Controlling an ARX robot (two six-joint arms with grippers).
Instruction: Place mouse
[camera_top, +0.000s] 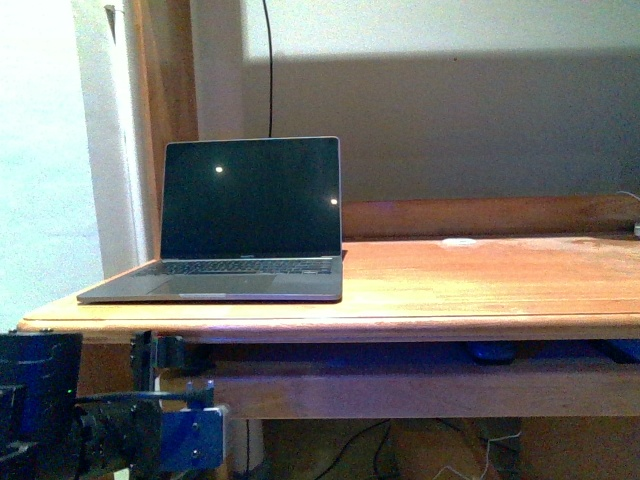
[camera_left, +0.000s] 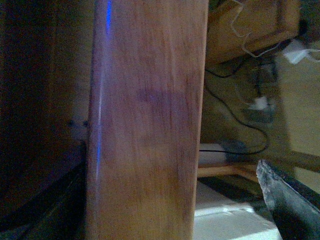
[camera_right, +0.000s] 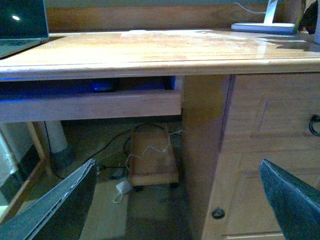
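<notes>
Right pincer (camera_right: 177, 207) hangs low in front of the counter (camera_top: 480, 285), fingers (camera_right: 60, 207) spread wide and nothing between them: fully released. The left arm (camera_top: 110, 425) sits down below the counter's front left corner, and the left pincer (camera_top: 172, 372) is pressed close to a wooden rail (camera_left: 150, 125) under the top. Only one dark finger (camera_left: 290, 202) shows clearly in its wrist view, so I cannot tell whether it is spread or clenched.

On the counter, the laptop (camera_top: 250, 215) stands open by the front left corner with its screen dark, catching two small light spots. A small flat white disc (camera_top: 460, 241) lies near the back edge, well apart from the laptop. The right wrist view also catches a white stand base (camera_right: 262, 26) at the back right.

Now the mouse (camera_right: 103, 86). It is not on the counter top. A small dark rounded shape lies in the shadowed slot under the top, on the pull-out shelf (camera_right: 90, 107), lit blue and dim. That looks like it, though the gloom hides its outline. The front view shows the same dark lump under the counter's front edge, right of the middle.

Below are a drawer front (camera_right: 272, 117), floor cables and a small wooden trolley (camera_right: 152, 160).
</notes>
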